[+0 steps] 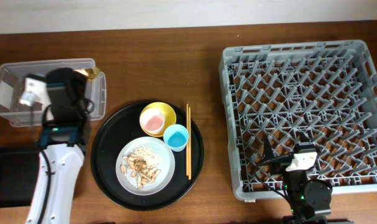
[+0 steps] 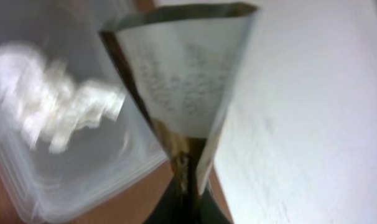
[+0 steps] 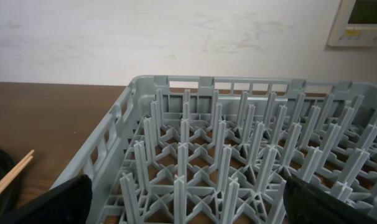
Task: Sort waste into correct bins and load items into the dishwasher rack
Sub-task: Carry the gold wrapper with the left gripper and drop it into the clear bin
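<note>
L jaws pinched on wrapper [image 2: 182, 81] near clear tub [image 1: 99, 99] rim; R jaws wide open, empty, above rack [image 1: 303, 56]. Shift inward toward napkin [image 2: 58, 118], release low.

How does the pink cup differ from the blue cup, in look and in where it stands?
The pink cup sits inside the yellow bowl; the blue cup stands directly on the round tray, between the bowl and the chopsticks. Their colours differ: one is pink, the other light blue. The blue cup is closer to the plate than the pink cup. Both are upright, mouth up, and look similar in size.
</note>
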Robot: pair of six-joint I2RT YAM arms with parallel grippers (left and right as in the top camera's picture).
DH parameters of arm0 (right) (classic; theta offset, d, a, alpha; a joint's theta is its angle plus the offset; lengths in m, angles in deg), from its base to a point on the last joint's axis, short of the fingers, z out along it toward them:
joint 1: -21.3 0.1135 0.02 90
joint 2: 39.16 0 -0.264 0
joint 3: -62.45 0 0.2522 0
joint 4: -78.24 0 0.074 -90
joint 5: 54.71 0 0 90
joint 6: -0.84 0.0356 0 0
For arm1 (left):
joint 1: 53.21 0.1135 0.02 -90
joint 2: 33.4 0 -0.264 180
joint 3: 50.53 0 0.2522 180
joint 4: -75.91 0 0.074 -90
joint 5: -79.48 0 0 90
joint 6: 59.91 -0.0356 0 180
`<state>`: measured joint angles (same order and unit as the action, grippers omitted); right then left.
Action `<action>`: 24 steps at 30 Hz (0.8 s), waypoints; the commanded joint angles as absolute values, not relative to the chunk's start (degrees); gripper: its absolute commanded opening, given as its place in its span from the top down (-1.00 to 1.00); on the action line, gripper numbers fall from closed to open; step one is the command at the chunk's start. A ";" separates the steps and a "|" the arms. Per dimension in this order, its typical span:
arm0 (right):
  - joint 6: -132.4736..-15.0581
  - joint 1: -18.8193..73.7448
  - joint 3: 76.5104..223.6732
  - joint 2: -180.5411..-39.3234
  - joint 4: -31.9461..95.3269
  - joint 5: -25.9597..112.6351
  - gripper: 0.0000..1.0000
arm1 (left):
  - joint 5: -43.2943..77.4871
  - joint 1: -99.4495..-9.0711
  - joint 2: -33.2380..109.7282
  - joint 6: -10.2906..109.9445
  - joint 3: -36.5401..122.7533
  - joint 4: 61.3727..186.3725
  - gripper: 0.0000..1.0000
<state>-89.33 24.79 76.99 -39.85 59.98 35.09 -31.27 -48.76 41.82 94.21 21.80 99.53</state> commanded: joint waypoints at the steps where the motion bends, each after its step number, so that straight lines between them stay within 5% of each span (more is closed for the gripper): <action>1: -89.11 25.05 76.53 -39.52 59.79 34.63 -0.97 | -28.76 -44.15 43.15 82.67 23.63 98.68 0.88; 7: -89.11 25.05 76.53 -39.52 59.79 34.63 -0.97 | -31.05 -36.24 49.75 77.38 23.94 98.22 0.88; 9: -89.11 25.05 76.53 -39.52 59.77 34.63 -0.97 | -31.03 -34.93 52.70 73.44 23.98 97.59 0.72; 11: -89.11 25.05 76.53 -39.52 59.79 34.63 -0.97 | -31.05 -34.43 54.54 71.94 24.16 97.48 0.09; 13: -89.11 25.05 76.53 -39.52 59.79 34.63 -0.96 | -31.05 -34.29 55.57 71.76 24.16 97.07 -0.98; 19: -89.11 25.05 76.53 -39.52 59.79 34.63 -0.97 | -25.11 -34.29 54.95 70.27 25.60 96.63 -0.98; 24: -89.11 25.05 76.53 -39.52 59.79 34.63 -0.97 | -4.45 -34.29 49.58 70.32 25.86 97.17 -0.98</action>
<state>-89.35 24.79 76.99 -39.85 59.96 35.09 -20.87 -34.64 54.80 71.85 24.27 96.85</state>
